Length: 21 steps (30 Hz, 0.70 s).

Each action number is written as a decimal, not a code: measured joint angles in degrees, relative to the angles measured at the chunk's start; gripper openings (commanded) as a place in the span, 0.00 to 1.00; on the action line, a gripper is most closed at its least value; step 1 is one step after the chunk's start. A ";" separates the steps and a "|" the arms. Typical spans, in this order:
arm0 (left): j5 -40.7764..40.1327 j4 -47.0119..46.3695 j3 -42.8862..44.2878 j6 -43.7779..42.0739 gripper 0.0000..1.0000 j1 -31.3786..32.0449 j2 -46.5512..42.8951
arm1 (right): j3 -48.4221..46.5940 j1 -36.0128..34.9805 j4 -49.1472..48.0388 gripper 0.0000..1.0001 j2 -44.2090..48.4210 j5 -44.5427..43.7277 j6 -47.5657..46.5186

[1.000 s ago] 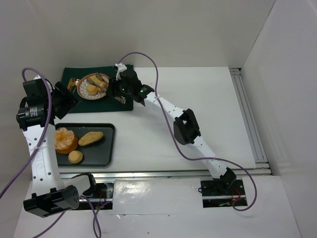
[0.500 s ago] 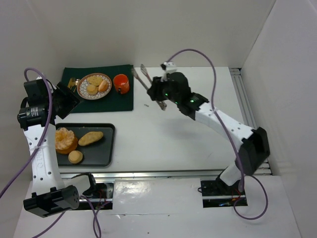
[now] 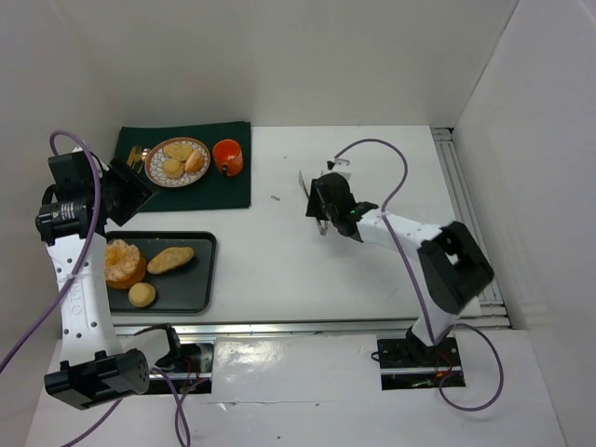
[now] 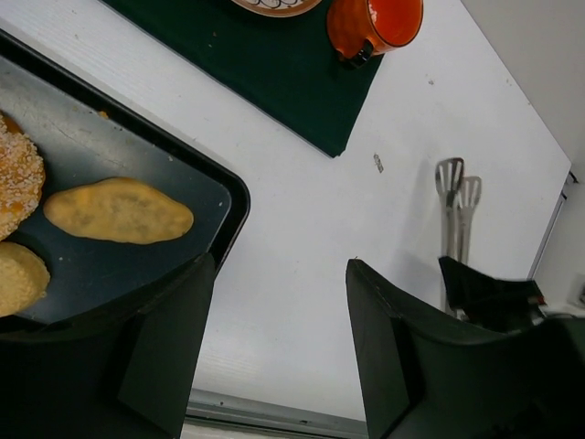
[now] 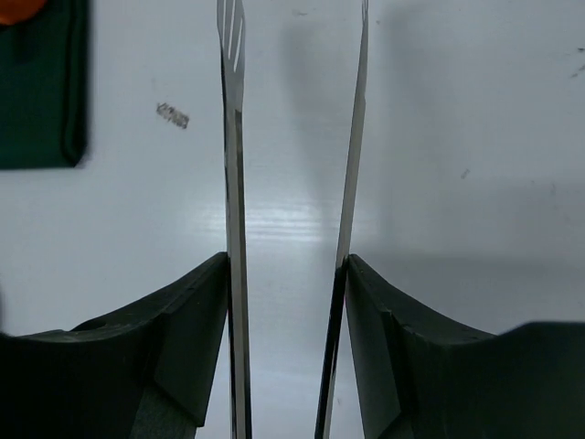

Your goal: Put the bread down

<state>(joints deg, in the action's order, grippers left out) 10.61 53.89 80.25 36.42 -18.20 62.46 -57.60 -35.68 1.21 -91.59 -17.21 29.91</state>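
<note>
- At mid-table (image 3: 372,149), the right gripper (image 5: 285,265) is closed partway on the tongs (image 5: 234,137), one finger against each arm. The blades stand apart with nothing between them.
- The left gripper (image 4: 279,274) hangs above the tray (image 3: 191,291) with its fingers wide apart and nothing in them.
- The bread is in two places, three pieces on the plate (image 3: 151,166) and three on the tray: an oval roll (image 3: 170,259), a small round bun (image 3: 142,294) and a large crusted bun (image 3: 123,263).
- Besides these there is one orange cup (image 3: 228,156), one green cloth (image 3: 233,191), one plate, one tray and one pair of tongs.
- Risk: the tongs are held by finger pressure alone, so they could twist or slide in the grip, and a roll could slip from the smooth blades.
- Risk: the cup stands just beside the plate, where a sweep of the blades could knock it.
- Risk: the left arm is over the tray, so the right arm could strike it when reaching there.
</note>
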 measured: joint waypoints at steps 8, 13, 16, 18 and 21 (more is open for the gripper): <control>0.96 -0.31 -0.66 0.02 0.78 0.00 -0.42 | -8.92 -0.07 -2.03 0.99 -17.90 0.68 3.34; 1.18 -0.31 -0.66 0.02 0.87 0.00 -0.42 | -14.91 -0.09 4.50 0.99 -14.12 -1.84 3.58; 1.53 -0.35 -0.68 0.02 0.92 0.00 -0.28 | -16.13 0.39 8.81 0.99 -7.74 -4.04 3.37; 1.81 -0.42 -0.70 0.02 0.92 0.00 0.02 | -16.11 1.05 12.07 0.99 -2.34 -5.25 3.19; 2.32 -1.25 -1.53 0.02 0.92 0.00 0.13 | -13.46 2.45 14.91 0.99 4.63 -6.82 3.54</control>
<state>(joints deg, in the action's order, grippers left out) 12.93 52.64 78.72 36.45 -18.20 62.59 -71.07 -33.23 16.12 -86.96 -24.03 33.45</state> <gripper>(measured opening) 0.917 0.991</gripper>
